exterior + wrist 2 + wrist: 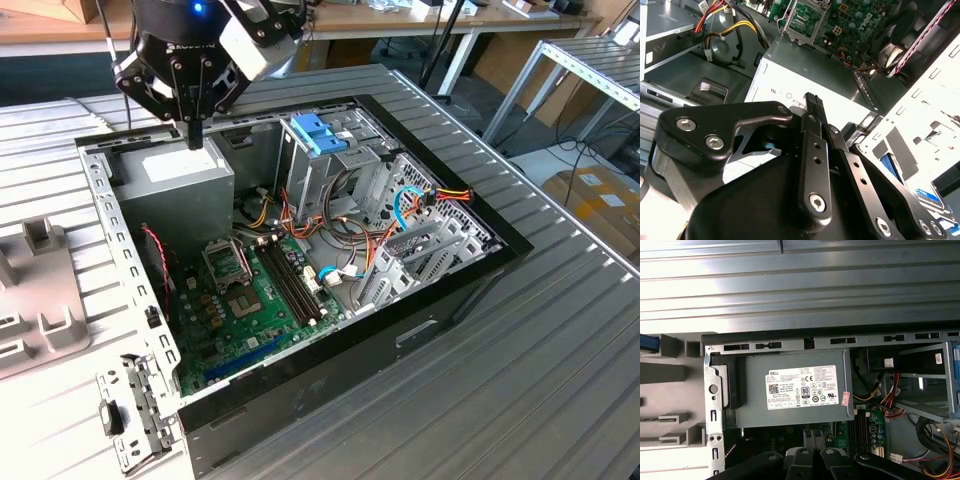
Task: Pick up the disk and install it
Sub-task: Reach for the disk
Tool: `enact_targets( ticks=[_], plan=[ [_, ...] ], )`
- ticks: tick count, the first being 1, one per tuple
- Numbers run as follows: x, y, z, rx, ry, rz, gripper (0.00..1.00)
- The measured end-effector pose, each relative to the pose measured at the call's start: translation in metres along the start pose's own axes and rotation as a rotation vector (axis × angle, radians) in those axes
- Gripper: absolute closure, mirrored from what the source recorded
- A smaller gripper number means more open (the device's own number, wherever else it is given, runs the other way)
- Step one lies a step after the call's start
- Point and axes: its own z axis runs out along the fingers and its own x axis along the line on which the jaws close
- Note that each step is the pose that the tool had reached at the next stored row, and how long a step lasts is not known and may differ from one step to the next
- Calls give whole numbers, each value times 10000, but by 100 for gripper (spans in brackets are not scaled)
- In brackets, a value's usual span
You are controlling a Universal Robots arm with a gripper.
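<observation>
Ribbed metal table (540,380), wooden workbenches (400,22) behind

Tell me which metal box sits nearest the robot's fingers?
The grey power supply with the white label; the blue-latched drive cage stands farther away.

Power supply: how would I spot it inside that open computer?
Start at the open computer case on the ribbed table. In its corner beneath the gripper sits the power supply, a plain grey box. Unlike the green motherboard beside it, it carries a white label.
</observation>
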Motion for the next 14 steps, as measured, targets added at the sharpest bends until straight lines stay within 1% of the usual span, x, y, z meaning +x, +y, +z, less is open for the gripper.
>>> enact_targets(
  ticks=[5, 14],
  plan=[
    [22, -2, -1, 0, 0, 1, 89],
    [41, -3, -1, 1, 1, 1, 89]
  ],
)
